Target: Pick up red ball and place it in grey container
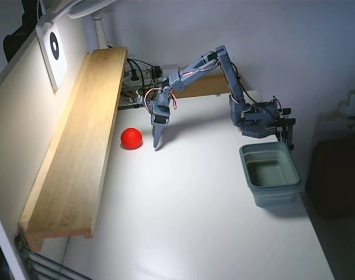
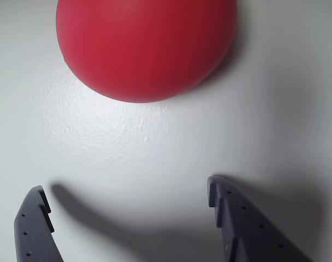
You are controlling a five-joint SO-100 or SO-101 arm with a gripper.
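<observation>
One red ball [image 1: 131,139] sits on the white worktop [image 1: 189,221], close beside the wooden shelf [image 1: 78,151]. The single gripper [image 1: 157,144] hovers just right of it in the fixed view, jaws spread, nothing held. One grey container [image 1: 270,173] stands well apart, empty.

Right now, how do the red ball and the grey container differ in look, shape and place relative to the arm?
The red ball is a bright red sphere; the grey container is a grey-green rectangular tub, open on top and empty. The ball is much smaller than the container. In the fixed view the ball lies close beside the open gripper, next to the wooden shelf; the container stands far right, near the arm's base. Both rest on the white table, untouched.
</observation>
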